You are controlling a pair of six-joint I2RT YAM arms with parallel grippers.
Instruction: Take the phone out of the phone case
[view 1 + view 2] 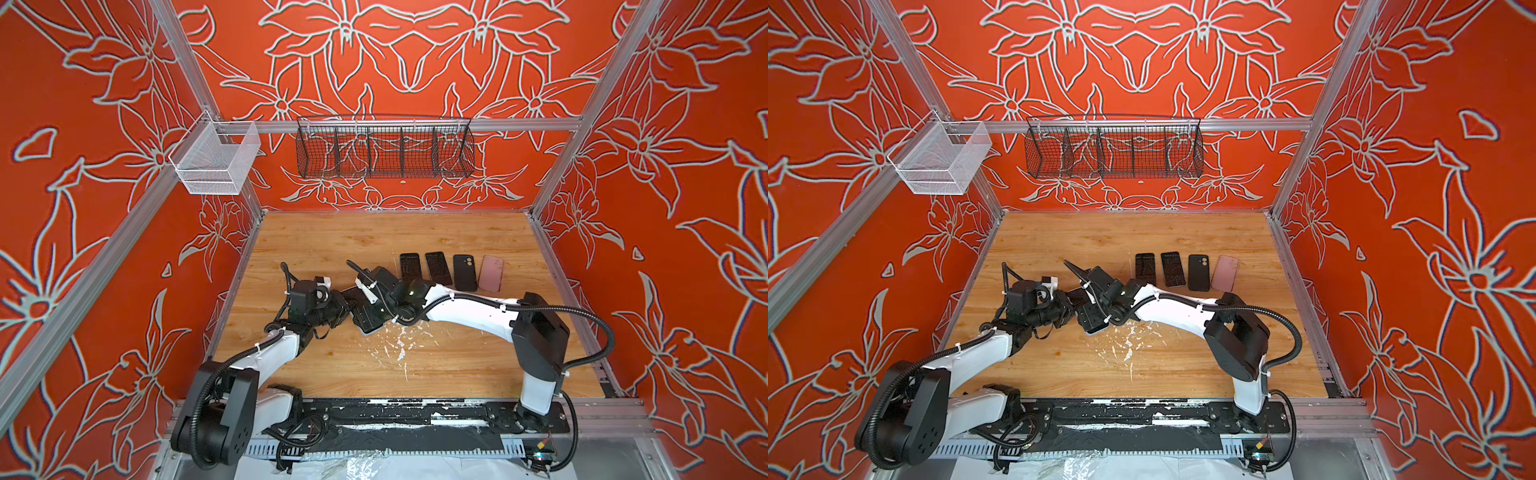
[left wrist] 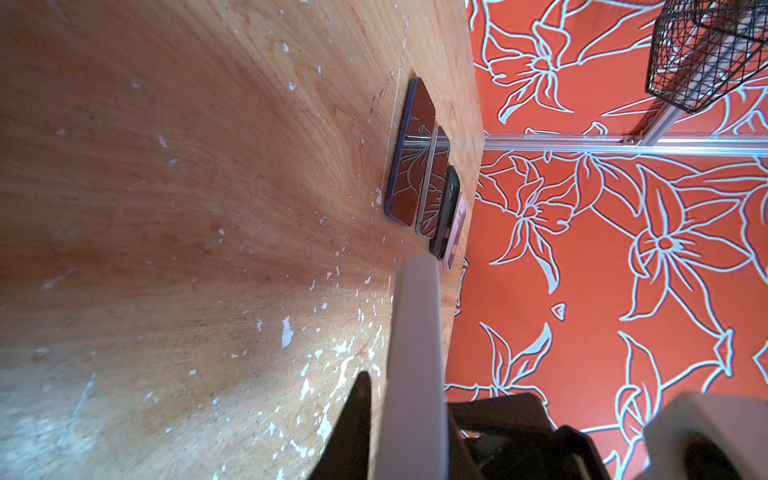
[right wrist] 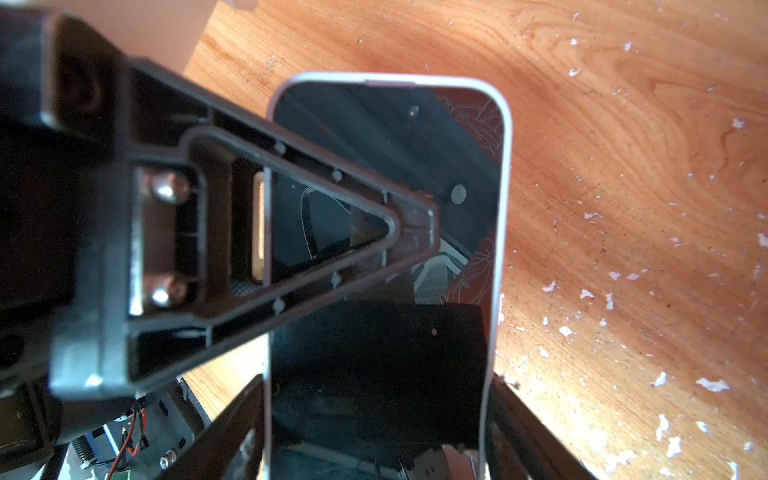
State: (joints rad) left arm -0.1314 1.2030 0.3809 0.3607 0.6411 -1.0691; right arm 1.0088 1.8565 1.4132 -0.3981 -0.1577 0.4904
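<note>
Both arms meet just left of the middle of the table [image 1: 332,237], about halfway between its front and back edges. The phone [image 3: 386,137] is there, screen up, with a pale rim around dark glass; I cannot tell whether that rim is the phone case or the phone's own frame. Right gripper [image 3: 378,395]: fingers [image 3: 245,411] set wide, one against each long side of the phone, gripping it across its width. Left gripper [image 1: 347,307]: comes in from the left-edge side, fingers narrow, one finger [image 3: 409,226] lying over the screen with its tip near mid-glass. In the left wrist view a pale slab [image 2: 415,353] stands edge-on, tight beside a black fingertip [image 2: 361,399]; it looks pinched. I cannot tell whether the phone clears the wood. A row lies flat toward the back right of the table: two dark phones [image 1: 410,268] [image 1: 438,268], a black case [image 1: 464,272] and a pink case [image 1: 491,273], side by side and well apart from the grippers. White flecks [image 1: 399,345] are scattered near the front middle.
</note>
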